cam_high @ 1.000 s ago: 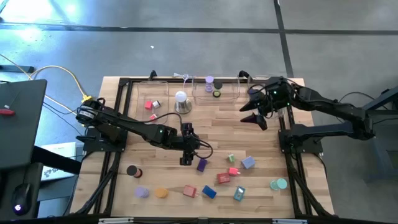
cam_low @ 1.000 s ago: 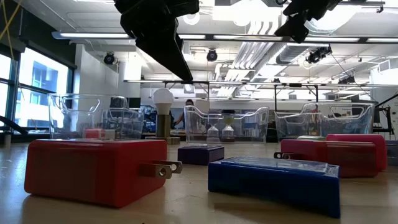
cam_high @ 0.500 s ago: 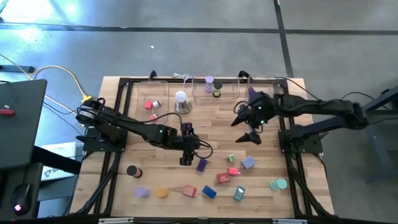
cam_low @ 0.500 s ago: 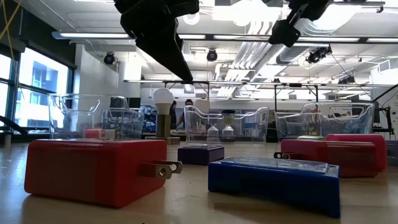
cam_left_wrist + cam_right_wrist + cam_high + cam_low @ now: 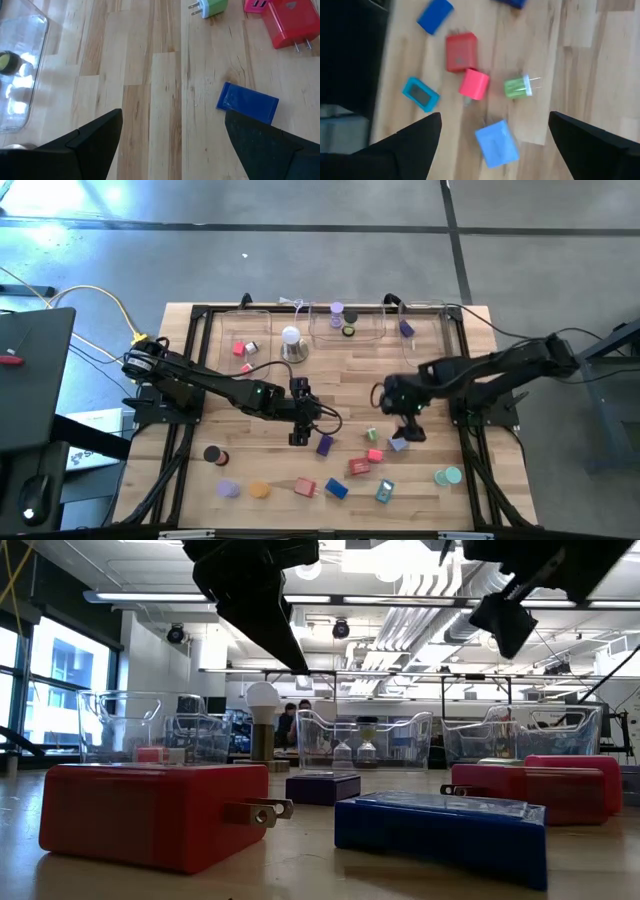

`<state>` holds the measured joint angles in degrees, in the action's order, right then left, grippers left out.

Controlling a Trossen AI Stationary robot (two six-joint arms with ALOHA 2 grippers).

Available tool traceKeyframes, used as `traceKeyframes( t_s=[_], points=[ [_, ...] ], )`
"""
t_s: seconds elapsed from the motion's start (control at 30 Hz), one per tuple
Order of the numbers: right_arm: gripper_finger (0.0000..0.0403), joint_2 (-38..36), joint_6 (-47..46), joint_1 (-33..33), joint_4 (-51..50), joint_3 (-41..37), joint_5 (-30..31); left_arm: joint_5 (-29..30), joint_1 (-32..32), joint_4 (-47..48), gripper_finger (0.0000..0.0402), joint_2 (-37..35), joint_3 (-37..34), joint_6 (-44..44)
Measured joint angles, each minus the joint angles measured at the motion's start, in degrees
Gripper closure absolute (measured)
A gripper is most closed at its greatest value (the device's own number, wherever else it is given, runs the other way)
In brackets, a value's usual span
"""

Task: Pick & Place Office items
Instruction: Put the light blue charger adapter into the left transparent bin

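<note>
The right gripper (image 5: 403, 420) hangs spread and empty over the light-blue block (image 5: 399, 442), a few office items already in the clear trays (image 5: 345, 326), about a dozen still on the table (image 5: 340, 380)

A grey concrete floor (image 5: 300, 240) surrounds the wooden table (image 5: 340, 375). Beyond it, the room has large windows (image 5: 55, 675) on one side, with ceiling strip lights (image 5: 150, 597) and exposed ducts (image 5: 425, 615) overhead
</note>
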<state>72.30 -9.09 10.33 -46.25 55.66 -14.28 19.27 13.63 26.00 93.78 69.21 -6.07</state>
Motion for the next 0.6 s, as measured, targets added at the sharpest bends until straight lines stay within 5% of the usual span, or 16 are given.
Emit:
traceKeyframes(
  t_s=[0.23, 0.6],
  points=[
    [0.0046, 5.41, -1.05, 10.68, -0.32, 0.0, 15.71, 0.0, 0.0, 0.0, 0.0057, 0.0, -0.02, -0.18],
    [0.0046, 15.21, -5.66, 18.49, 0.02, -0.02, 17.11, 0.0, 0.0, -0.02, 0.0057, -0.02, -0.02, -0.42]
  ],
)
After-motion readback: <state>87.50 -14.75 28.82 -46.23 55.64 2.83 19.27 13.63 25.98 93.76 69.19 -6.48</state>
